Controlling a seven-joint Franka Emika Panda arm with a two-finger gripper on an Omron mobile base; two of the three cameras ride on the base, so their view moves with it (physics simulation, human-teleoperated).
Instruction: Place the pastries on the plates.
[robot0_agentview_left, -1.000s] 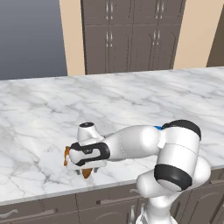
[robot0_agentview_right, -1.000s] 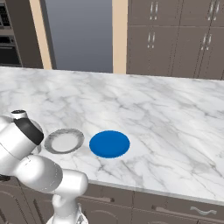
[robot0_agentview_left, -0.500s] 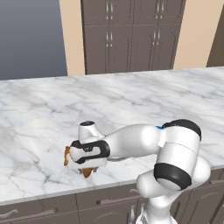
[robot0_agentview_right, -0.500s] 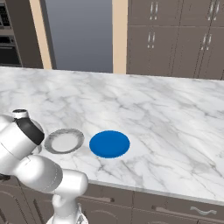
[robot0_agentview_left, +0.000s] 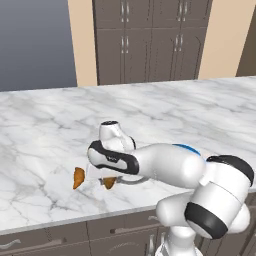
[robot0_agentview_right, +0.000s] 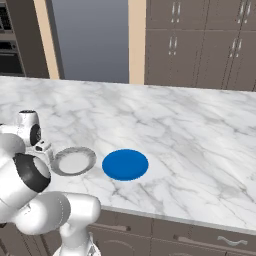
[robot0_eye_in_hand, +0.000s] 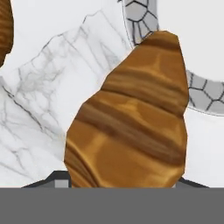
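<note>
In the hand view a golden-brown ridged pastry (robot0_eye_in_hand: 131, 118) sits between the two finger tips of my gripper (robot0_eye_in_hand: 118, 183), which is shut on it. The left base view shows the same pastry (robot0_agentview_left: 110, 183) lifted off the marble counter under my hand (robot0_agentview_left: 107, 176). A second pastry (robot0_agentview_left: 78, 177) lies just left of it, and its edge appears at the hand view's top left (robot0_eye_in_hand: 4, 30). The white plate with the speckled grey rim (robot0_agentview_right: 74, 161) lies right beside the hand; its rim (robot0_eye_in_hand: 197, 94) passes just behind the held pastry. The blue plate (robot0_agentview_right: 125, 164) lies to its right.
The marble counter (robot0_agentview_left: 50, 130) stretches wide to the back and both sides, its front edge (robot0_agentview_left: 60, 220) close below the pastries. Dark cabinets (robot0_agentview_left: 150, 40) stand behind. My own arm (robot0_agentview_left: 170, 165) crosses low over the counter's front right.
The jaws have closed in on the pastry under the hand. The arm has moved up and to the right; the plates and the other pastry stay where they were.
</note>
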